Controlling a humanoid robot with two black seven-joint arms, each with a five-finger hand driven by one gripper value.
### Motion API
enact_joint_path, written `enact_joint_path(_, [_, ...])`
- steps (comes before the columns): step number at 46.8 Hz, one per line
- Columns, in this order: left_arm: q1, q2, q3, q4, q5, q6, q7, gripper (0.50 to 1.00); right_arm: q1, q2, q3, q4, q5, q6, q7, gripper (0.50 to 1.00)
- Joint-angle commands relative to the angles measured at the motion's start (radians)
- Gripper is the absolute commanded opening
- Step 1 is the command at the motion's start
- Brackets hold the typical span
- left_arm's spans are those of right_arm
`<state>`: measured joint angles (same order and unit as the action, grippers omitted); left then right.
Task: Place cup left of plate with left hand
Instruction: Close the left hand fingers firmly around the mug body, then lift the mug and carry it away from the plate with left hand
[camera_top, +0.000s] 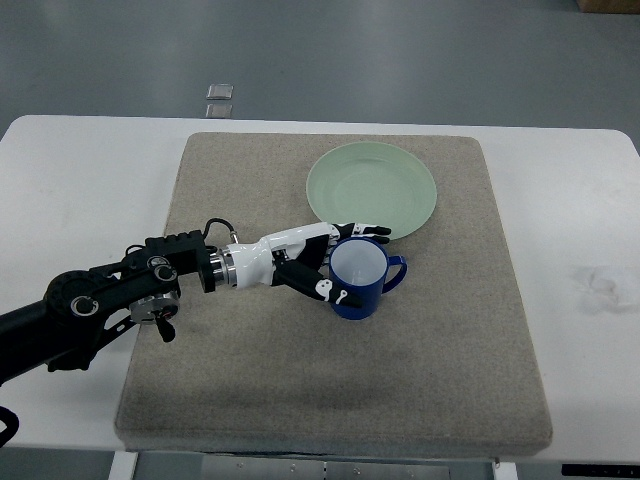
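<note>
A blue cup (362, 283) with a white inside stands upright on the grey mat (420, 380), its handle pointing right. It sits just below the lower edge of the pale green plate (371, 190). My left hand (335, 262) reaches in from the left and wraps the cup's left side, fingers curled behind and in front of it. The plate lies at the mat's upper middle, nothing on it.
The mat covers most of the white table (80, 180). A small grey object (220, 92) lies on the floor beyond the table's far edge. The mat to the left of the plate is bare.
</note>
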<state>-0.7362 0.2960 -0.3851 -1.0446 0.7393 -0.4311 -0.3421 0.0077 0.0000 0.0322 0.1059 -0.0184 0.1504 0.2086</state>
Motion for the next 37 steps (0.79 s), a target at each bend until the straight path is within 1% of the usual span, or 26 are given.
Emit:
enact_joint_path(1, [0.0,-0.001,0.0,0.0,0.0,0.0,-0.002,0.971,0.0,0.0,0.0,0.0,0.0,0.0,0.0,0.932])
enact_joint_path(3, [0.0,-0.001,0.002,0.0,0.0,0.0,-0.002,0.952,0.0,0.0,0.0,0.0,0.0,0.0,0.0,0.932])
enact_joint_path(5, [0.0,-0.003,0.002,0.0,0.0,0.0,-0.002,0.922,0.0,0.0,0.0,0.0,0.0,0.0,0.0,0.932])
enact_joint_path(8, [-0.002,-0.006,0.002,0.0,0.003,0.0,-0.002,0.898,0.0,0.0,0.0,0.0,0.0,0.0,0.0,0.932])
enact_joint_path(10, [0.0,-0.006,0.002,0.0,0.006,0.0,-0.002,0.866,0.0,0.0,0.0,0.0,0.0,0.0,0.0,0.932])
enact_joint_path(14, [-0.002,-0.006,0.002,0.0,0.008,0.0,-0.002,0.851,0.0,0.0,0.0,0.0,0.0,0.0,0.0,0.932])
enact_joint_path(16, [-0.002,-0.008,0.002,0.0,0.009,0.002,-0.002,0.819,0.0,0.0,0.0,0.0,0.0,0.0,0.0,0.932])
enact_joint_path(19, [-0.002,-0.011,0.002,0.0,0.023,0.0,-0.003,0.799,0.0,0.0,0.0,0.0,0.0,0.0,0.0,0.932])
enact_joint_path(23, [-0.002,-0.012,0.002,0.0,0.035,0.002,-0.005,0.735,0.0,0.0,0.0,0.0,0.0,0.0,0.0,0.932])
enact_joint_path(24, [-0.002,-0.012,0.002,0.0,0.037,0.002,-0.003,0.707,0.0,0.0,0.0,0.0,0.0,0.0,0.0,0.932])
enact_joint_path(25, [-0.002,-0.012,0.002,0.0,0.037,0.002,-0.003,0.669,0.0,0.0,0.0,0.0,0.0,0.0,0.0,0.932])
enact_joint_path(28, [-0.002,-0.012,0.002,0.002,0.037,0.002,-0.003,0.6,0.0,0.0,0.0,0.0,0.0,0.0,0.0,0.932])
enact_joint_path(33, [-0.002,-0.014,0.0,0.009,0.035,0.005,-0.003,0.576,0.0,0.0,0.0,0.0,0.0,0.0,0.0,0.932])
enact_joint_path(37, [-0.002,-0.012,-0.003,0.012,0.034,0.011,-0.005,0.572,0.0,0.0,0.0,0.0,0.0,0.0,0.0,0.932])
